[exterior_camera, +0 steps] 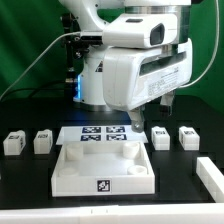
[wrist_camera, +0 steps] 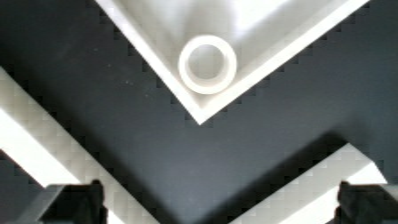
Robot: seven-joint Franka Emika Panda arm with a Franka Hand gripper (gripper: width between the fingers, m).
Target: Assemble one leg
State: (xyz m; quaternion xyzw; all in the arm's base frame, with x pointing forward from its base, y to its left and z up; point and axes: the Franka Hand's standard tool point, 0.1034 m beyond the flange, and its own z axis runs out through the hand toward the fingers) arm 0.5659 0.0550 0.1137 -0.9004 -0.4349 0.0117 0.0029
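We saw the gripper point(exterior_camera: 138, 124) spread wide, pinching nothing, hanging at mid-frame near the tray's front right corner. The wrist view caught its fingers point(wrist_camera: 71, 205) and a round corner socket point(wrist_camera: 208, 62). Left to right on the table lay one leg point(exterior_camera: 14, 141), a second leg point(exterior_camera: 42, 141), the tray point(exterior_camera: 75, 183) before the marker board point(exterior_camera: 100, 134), a third leg point(exterior_camera: 160, 137) and a fourth leg point(exterior_camera: 188, 137), all outside the tray.

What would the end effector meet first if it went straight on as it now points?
Probably the black table, just off the corner of the large white square tray; depth is unclear.
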